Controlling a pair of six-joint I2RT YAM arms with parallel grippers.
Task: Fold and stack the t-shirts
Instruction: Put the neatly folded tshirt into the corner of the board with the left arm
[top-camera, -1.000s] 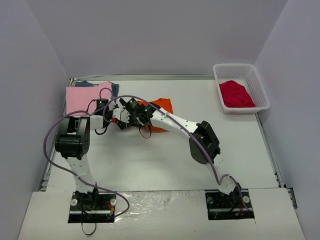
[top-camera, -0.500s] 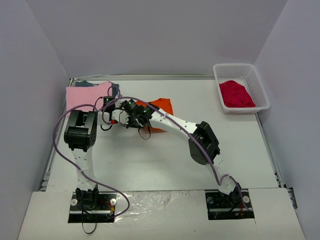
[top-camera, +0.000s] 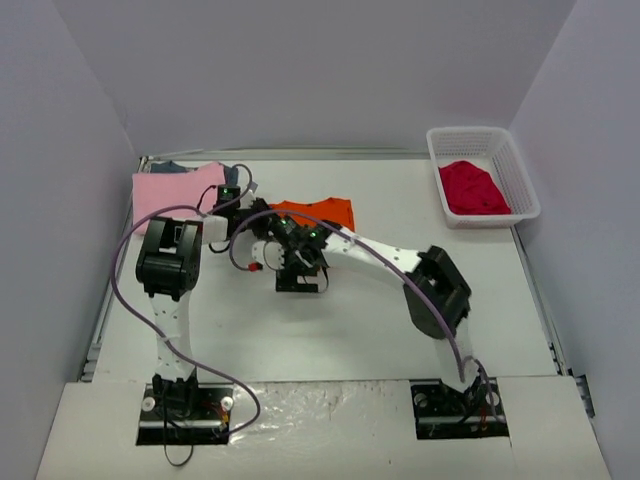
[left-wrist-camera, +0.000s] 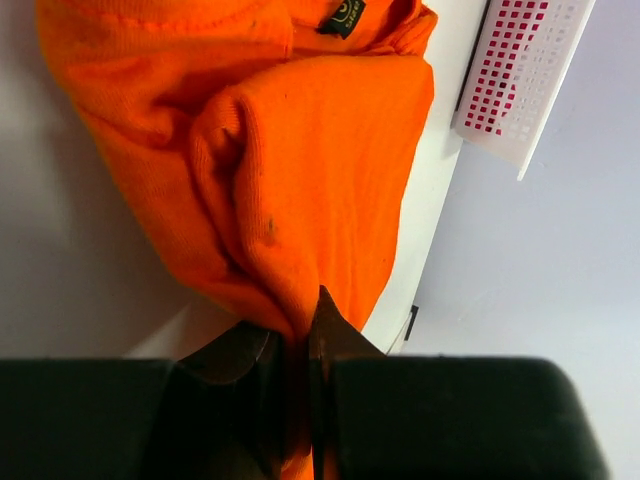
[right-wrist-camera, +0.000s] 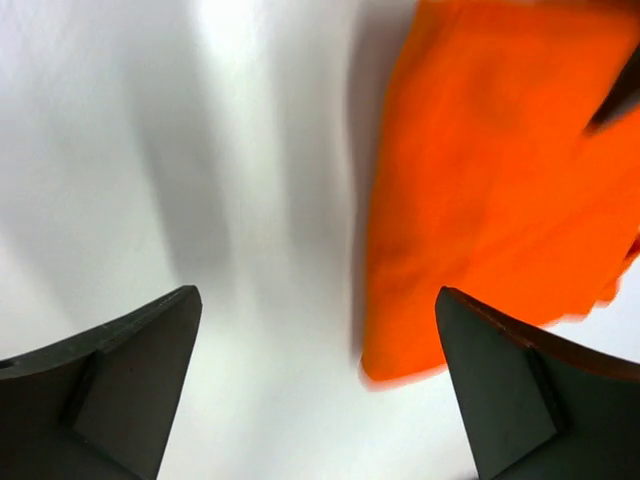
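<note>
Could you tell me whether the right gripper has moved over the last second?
Yes. The right gripper pulled back toward the near edge, away from the pink shirt.

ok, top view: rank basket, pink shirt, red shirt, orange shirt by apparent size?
1. basket
2. pink shirt
3. red shirt and orange shirt: too close to rank, orange is partly hidden.

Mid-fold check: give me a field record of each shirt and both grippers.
left gripper: shut on an edge of the orange t-shirt
right gripper: open, over bare table beside the orange t-shirt, holding nothing
orange t-shirt: partly folded, centre-back of table
pink t-shirt: flat at back left, lying on the dark blue-grey t-shirt
crimson t-shirt: crumpled inside the white basket, back right
</note>
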